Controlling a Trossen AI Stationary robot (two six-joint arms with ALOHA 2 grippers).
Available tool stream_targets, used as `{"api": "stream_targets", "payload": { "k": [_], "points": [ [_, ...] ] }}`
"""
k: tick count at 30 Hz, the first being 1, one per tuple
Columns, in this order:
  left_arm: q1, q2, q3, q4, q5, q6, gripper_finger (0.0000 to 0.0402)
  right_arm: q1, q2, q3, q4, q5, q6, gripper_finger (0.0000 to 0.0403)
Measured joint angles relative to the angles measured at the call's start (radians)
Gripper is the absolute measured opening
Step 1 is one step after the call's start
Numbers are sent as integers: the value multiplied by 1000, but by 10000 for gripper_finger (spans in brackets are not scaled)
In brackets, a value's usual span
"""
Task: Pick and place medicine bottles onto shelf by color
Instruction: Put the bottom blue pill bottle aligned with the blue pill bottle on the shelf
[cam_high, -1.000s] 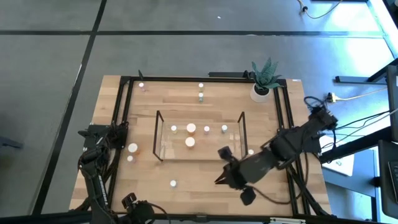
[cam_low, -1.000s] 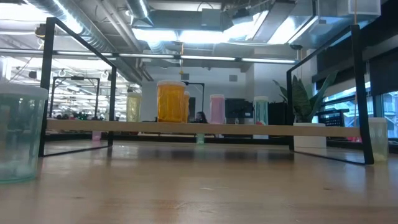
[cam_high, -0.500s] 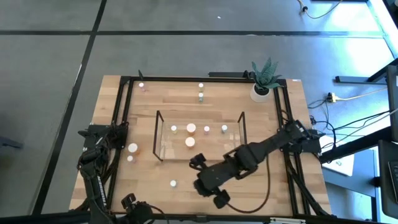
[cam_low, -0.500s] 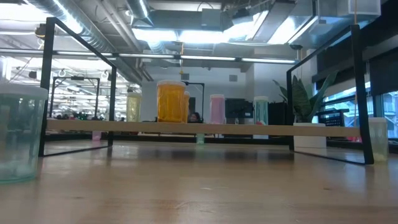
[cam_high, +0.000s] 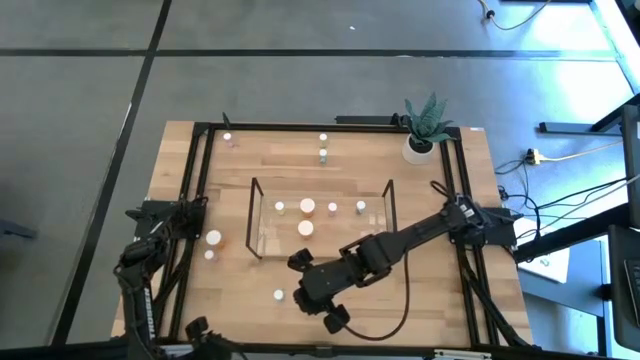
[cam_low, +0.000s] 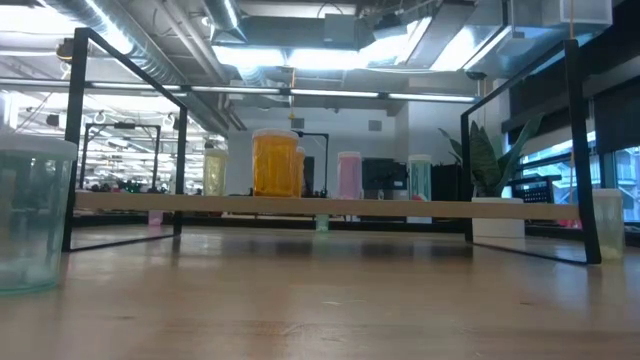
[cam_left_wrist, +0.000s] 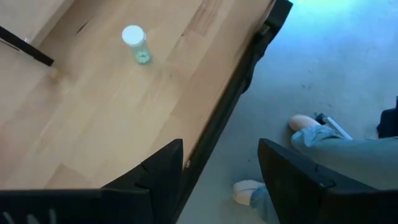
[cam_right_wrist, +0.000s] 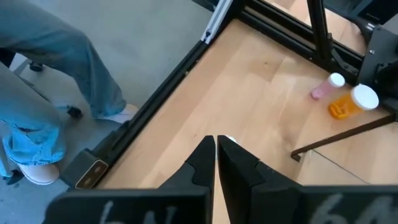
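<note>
Green bottle (cam_high: 278, 295) sits well below right arm's closed jaws

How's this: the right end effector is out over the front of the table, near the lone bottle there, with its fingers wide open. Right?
Not quite. The right end effector has its fingers shut together, not wide open, as the right wrist view shows. The rest holds: in the high view it is out over the front of the table, near the lone bottle.

Both arms are matte black, jointed links trailing thin black cables, with angular, wedge-shaped black fingers.
</note>
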Motion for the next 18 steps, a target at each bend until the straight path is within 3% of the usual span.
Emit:
{"api": "stream_targets", "payload": {
  "k": [18],
  "points": [
    [-10, 0, 0, 0, -5, -7, 202, -3, 13, -5, 60, 1, 27, 22]
  ]
}}
